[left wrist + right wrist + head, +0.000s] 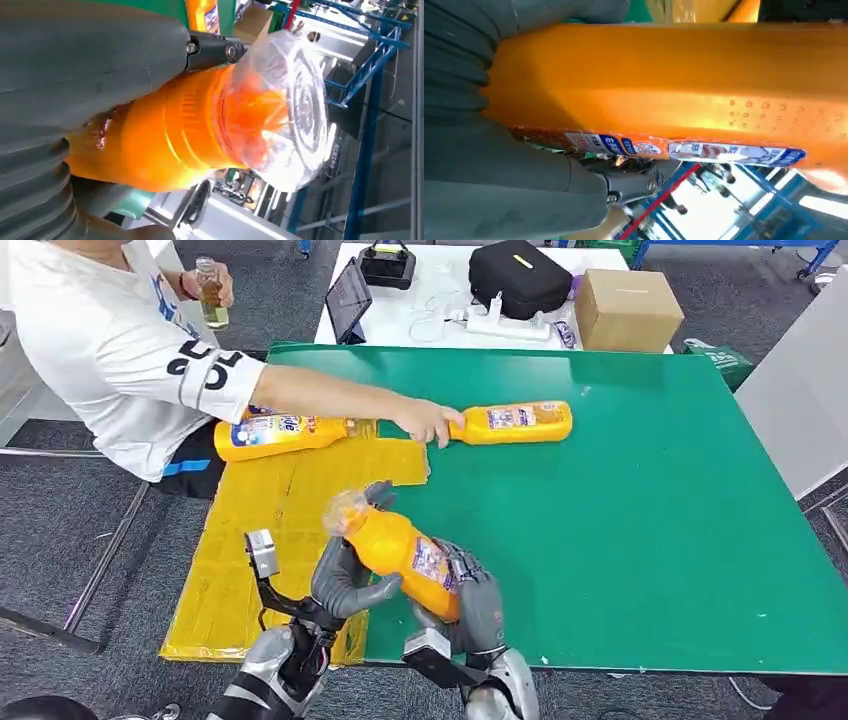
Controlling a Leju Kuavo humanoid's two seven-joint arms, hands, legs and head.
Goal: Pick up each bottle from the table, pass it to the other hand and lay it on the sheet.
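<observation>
The hand-over looks to be the step in hand, since both hands grip one bottle above the near table edge. At about nine o'clock lies the yellow flat sheet (290,505), spread over the left part of the green table (640,510). On its far edge rests an orange plastic bottle with a blue-and-white label (280,432), lying flat.

The left hand (350,575) has its fingers wrapped round the upper body of the held orange plastic bottle with a clear cap (400,550), just below the neck; the left wrist view shows the thumb pressed on the shoulder. The right hand (475,605) is clamped round the bottle's base end, its fingers closed on the lower body. The bottle is tilted, its long axis running from about five o'clock at the base to eleven o'clock at the cap, so the cap points toward the sheet.

Next, I judge, the right hand must let go so the left can carry the bottle to the sheet and lay it flat.

At one o'clock a person's hand (428,423) holds the neck of another orange bottle lying on the green table (515,423), its long axis roughly nine to three.
</observation>
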